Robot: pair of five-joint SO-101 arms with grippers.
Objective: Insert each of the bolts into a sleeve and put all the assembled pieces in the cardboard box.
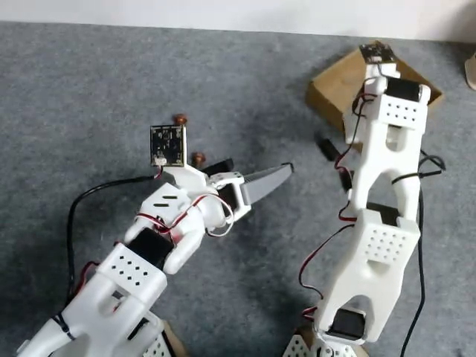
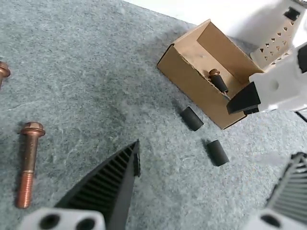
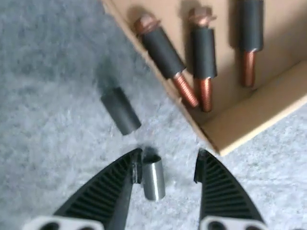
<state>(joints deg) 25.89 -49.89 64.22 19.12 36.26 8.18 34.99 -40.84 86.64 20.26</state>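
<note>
Right gripper (image 3: 169,155) hangs part open above a sleeve (image 3: 153,178) beside the cardboard box (image 3: 254,114)

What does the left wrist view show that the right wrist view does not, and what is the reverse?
The left wrist view adds two bare copper-coloured bolts lying on the grey felt table. The right wrist view adds a row of three sleeved bolts inside the brown cardboard box, and one short black cylindrical sleeve lying below the fingers of the part-open right gripper. Both share the box and the two loose sleeves on the table beside it.
</note>
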